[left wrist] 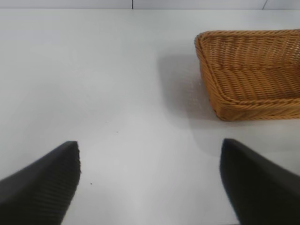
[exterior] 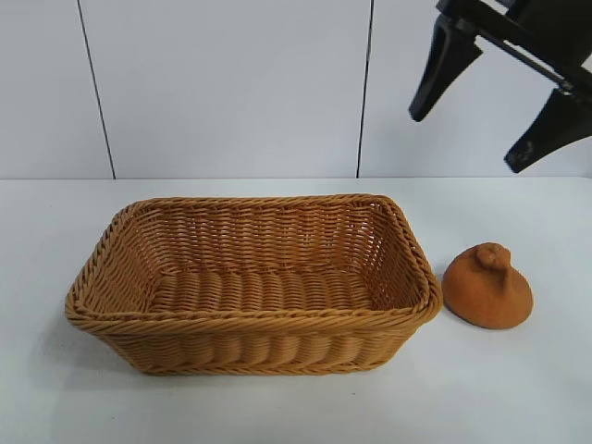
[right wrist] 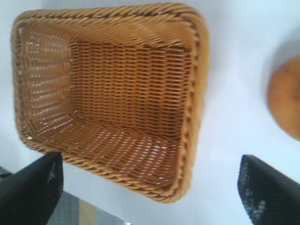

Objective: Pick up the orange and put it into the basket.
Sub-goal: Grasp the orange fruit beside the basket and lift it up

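Observation:
The orange (exterior: 487, 287), a matte orange-brown dome with a small knob on top, rests on the white table just right of the basket (exterior: 407, 236); part of the orange (right wrist: 286, 101) also shows in the right wrist view. The honey-tan wicker basket (right wrist: 199, 70) is empty. High above the orange, at the upper right, my right gripper (exterior: 467, 143) hangs open with nothing between its fingers (right wrist: 265, 192). My left gripper (left wrist: 150, 157) is out of the exterior view; in its wrist view it stands open over bare table, with the basket (left wrist: 208, 70) off to one side.
A white panelled wall (exterior: 231, 83) stands behind the table. Bare table surface (exterior: 518, 388) surrounds the basket and the orange on all sides. In the right wrist view the table's edge (right wrist: 93, 211) shows beyond the basket.

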Robot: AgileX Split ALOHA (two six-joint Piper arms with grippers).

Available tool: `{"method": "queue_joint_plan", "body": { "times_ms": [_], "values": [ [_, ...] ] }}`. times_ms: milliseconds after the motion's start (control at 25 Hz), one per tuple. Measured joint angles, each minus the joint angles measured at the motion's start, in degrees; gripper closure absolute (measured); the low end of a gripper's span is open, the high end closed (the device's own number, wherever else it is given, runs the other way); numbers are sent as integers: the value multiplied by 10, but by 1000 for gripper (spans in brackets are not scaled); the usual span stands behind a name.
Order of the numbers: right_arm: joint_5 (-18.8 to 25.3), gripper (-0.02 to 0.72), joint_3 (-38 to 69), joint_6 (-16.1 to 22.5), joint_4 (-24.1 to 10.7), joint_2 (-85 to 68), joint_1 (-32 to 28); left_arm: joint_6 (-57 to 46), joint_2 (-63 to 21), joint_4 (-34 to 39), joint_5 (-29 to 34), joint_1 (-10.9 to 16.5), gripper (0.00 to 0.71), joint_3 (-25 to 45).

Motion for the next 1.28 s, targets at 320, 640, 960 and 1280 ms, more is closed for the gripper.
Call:
{"method": "queue_joint_plan", "body": {
  "times_ms": [320,640,960,1280],
  "values": [
    [1,10,-1,1,-2,73,-3,0,0,0,0,0,128,0],
    [-20,10,-1,-18,51,165,-2,0,0,0,0,0,128,0],
    [-77,10,-1,-19,42,229,48,0,0,0,0,0,128,0],
    [-86,224,-1,36,-45,239,68,0,0,0,0,0,128,0]
  ]
}}
